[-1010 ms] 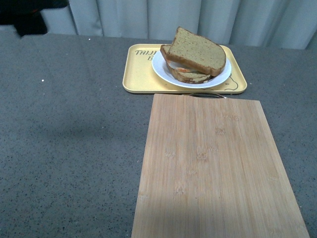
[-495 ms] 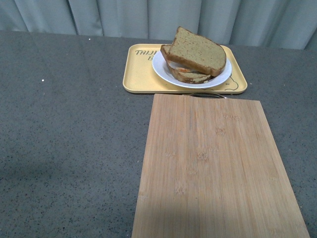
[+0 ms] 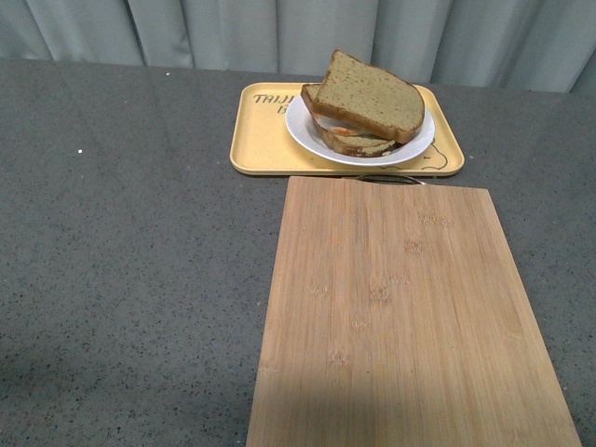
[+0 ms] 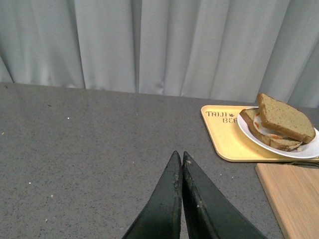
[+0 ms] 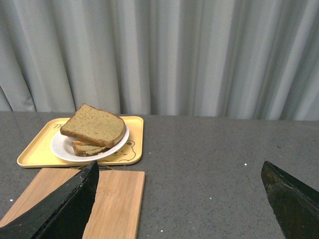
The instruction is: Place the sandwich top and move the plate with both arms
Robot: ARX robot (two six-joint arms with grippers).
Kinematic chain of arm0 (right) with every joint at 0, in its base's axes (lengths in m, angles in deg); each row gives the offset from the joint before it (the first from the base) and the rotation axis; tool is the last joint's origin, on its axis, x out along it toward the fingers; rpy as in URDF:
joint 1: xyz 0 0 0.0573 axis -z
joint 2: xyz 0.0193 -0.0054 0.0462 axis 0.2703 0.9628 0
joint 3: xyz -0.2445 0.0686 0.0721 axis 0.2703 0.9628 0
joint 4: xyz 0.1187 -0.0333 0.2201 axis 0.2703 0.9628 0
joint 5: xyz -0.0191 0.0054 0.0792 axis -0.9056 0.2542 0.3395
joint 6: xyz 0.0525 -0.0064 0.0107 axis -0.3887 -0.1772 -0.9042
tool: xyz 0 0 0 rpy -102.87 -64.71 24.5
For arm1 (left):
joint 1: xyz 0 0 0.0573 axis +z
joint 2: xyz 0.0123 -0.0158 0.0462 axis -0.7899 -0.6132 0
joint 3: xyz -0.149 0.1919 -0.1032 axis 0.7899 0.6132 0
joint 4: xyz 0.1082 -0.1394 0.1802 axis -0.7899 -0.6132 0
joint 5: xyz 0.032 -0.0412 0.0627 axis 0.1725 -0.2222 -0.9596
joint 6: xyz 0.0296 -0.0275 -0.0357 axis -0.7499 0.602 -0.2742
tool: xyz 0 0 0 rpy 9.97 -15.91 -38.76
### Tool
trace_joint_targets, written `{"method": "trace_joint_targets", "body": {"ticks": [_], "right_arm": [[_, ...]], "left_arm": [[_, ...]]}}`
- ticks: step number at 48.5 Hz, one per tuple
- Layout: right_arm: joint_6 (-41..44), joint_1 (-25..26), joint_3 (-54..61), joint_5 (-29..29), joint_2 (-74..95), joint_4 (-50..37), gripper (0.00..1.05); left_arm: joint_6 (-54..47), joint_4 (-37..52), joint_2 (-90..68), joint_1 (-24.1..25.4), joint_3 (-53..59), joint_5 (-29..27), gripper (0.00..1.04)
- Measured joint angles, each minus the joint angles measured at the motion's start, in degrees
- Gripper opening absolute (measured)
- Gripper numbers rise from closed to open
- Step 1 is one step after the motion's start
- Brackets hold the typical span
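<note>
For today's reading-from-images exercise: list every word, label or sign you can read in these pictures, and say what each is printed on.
"TAIJI": dark print on the yellow rectangular tray, first line, clearest in the left wrist view.
"BE...": second line on the same tray; the rest is hidden by the round white plate.
A bear drawing shows at the tray's corner; no words legible there.
No other text is visible.

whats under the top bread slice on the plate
Under the sandwich top sits a lower bread slice with a strip of orange and white filling at its edge, all on the white plate. The rest of the filling is covered.
</note>
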Motion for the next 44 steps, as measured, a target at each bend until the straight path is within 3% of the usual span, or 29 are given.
{"method": "trace_joint_targets", "body": {"ticks": [2,18,44], "right_arm": [[0.0,0.0,0.0,0.0,0.0,0.0,0.95],[0.0,0.0,0.0,0.0,0.0,0.0,0.95],[0.0,0.0,0.0,0.0,0.0,0.0,0.95]], "left_arm": [[0.0,-4.8,5.4,0.0,0.0,0.0,0.04],[0.0,-15.0,16.4,0.0,0.1,0.0,0.04],[0.0,-25.0,26.7,0.0,0.1,0.0,0.04]]}}
